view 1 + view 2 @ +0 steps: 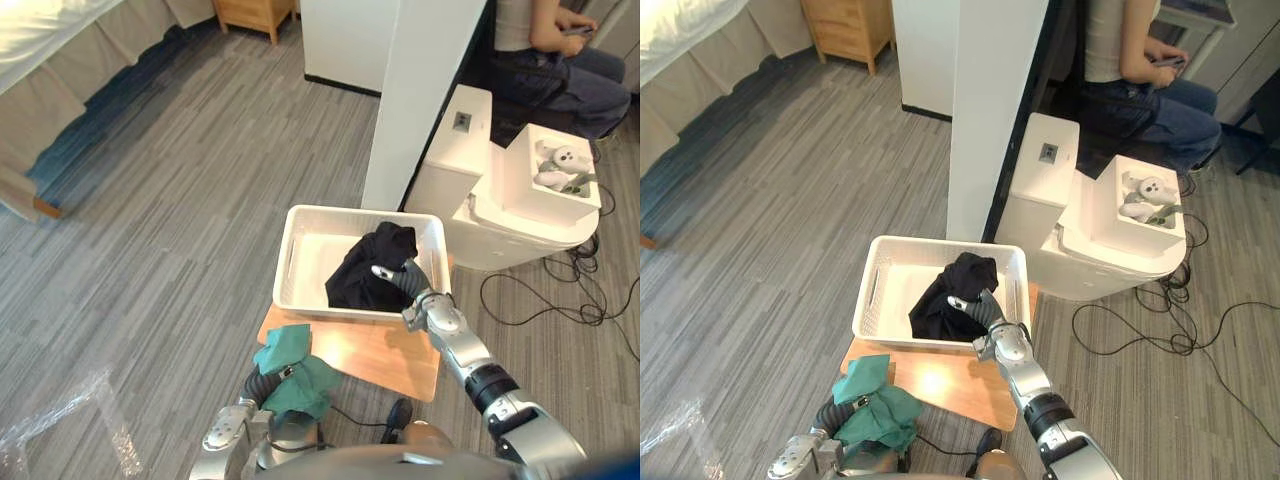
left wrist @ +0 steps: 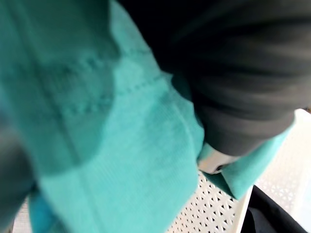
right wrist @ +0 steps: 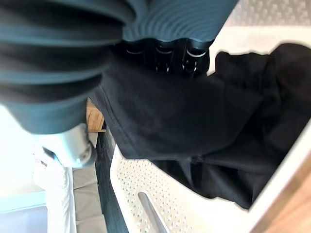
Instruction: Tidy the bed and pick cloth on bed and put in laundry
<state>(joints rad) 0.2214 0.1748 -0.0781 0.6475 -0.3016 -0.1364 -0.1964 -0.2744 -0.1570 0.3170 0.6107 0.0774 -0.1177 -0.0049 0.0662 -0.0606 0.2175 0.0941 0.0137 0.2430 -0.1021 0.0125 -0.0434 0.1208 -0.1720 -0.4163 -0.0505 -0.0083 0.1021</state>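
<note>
Black cloth (image 1: 362, 275) lies heaped in the white basket (image 1: 292, 262), toward its 3 o'clock side. The right hand (image 1: 405, 284) rests on the heap's 4 o'clock edge; it is open, not gripping. The green cloth (image 1: 296, 378) is bunched over the left hand (image 1: 264, 384) at the basket's 7 o'clock, outside the rim, the grasp hidden. I see 2 risks: the black cloth snags on the lifting right hand and comes out, or the green cloth slips onto the wooden board (image 1: 375, 355).

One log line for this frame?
right hand: open on black cloth in white basket | left hand: draped with green cloth | basket on wooden stool
</note>
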